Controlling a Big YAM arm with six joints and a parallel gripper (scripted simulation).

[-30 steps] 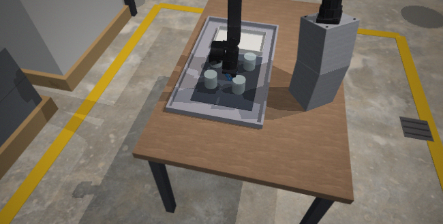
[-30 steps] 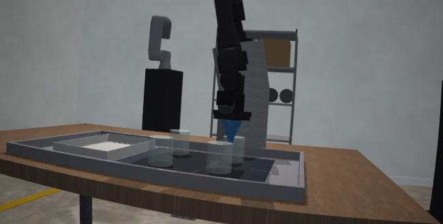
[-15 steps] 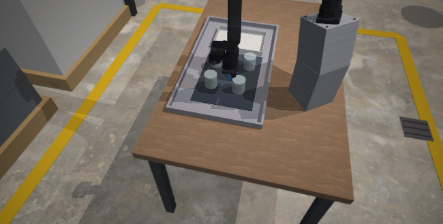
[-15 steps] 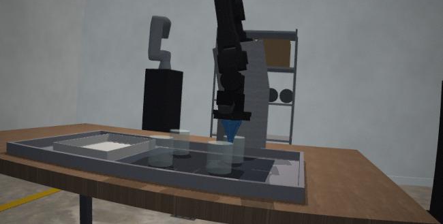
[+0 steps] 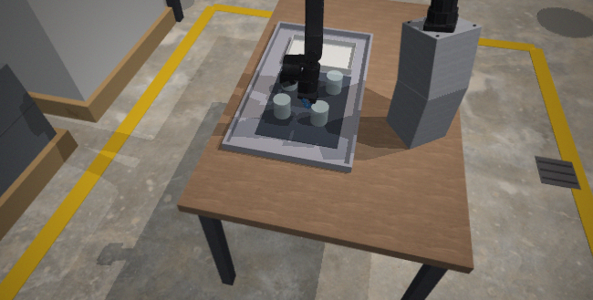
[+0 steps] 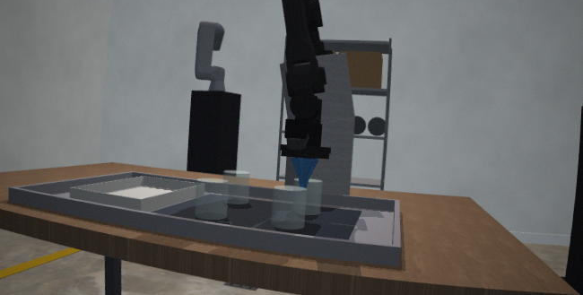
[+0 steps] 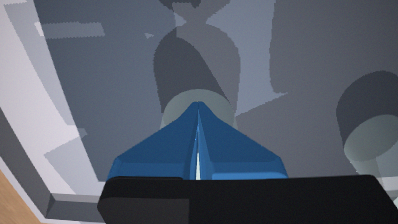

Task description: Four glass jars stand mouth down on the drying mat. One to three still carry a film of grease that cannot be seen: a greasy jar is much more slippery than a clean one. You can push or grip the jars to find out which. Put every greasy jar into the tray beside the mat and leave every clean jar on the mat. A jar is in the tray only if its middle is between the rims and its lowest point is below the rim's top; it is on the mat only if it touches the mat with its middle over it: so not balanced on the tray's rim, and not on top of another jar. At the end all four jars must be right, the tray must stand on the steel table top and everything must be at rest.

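Reaching down from above, the black parallel gripper (image 5: 307,102) (image 6: 304,186) (image 7: 198,110) has its tapered blue fingers (image 5: 305,102) (image 6: 303,169) drawn together, with nothing in their grasp. The tips are right by an upright, pale green, see-through glass jar (image 5: 319,113) (image 6: 314,196) (image 7: 175,111); whether they touch it, I cannot tell. Above the gripper, the black jointed arm (image 5: 315,7) (image 6: 296,21) extends upward.

Around the gripper stand three more jars of the same kind: one on the robot's side (image 5: 334,82) (image 6: 236,187) (image 7: 372,137), nearer the tray, and two on the side away from the robot, the first (image 5: 282,106) (image 6: 289,207) well within view and the second (image 5: 288,86) (image 6: 212,200) partly hidden by the arm in the top view. All four are upright on the dark, flat drying mat (image 5: 301,132) (image 6: 336,224) (image 7: 100,100), apart from one another.

Beside the mat, the shallow white rectangular tray (image 5: 338,57) (image 6: 108,196) holds no jar. Both lie on the grey, rimmed steel table top (image 5: 285,150) (image 6: 202,229) (image 7: 75,206), which rests on a brown wooden table (image 5: 328,208) (image 6: 439,227) (image 7: 7,200). Farther out, the grey pedestal (image 5: 417,71) (image 6: 336,101) carries the arm.
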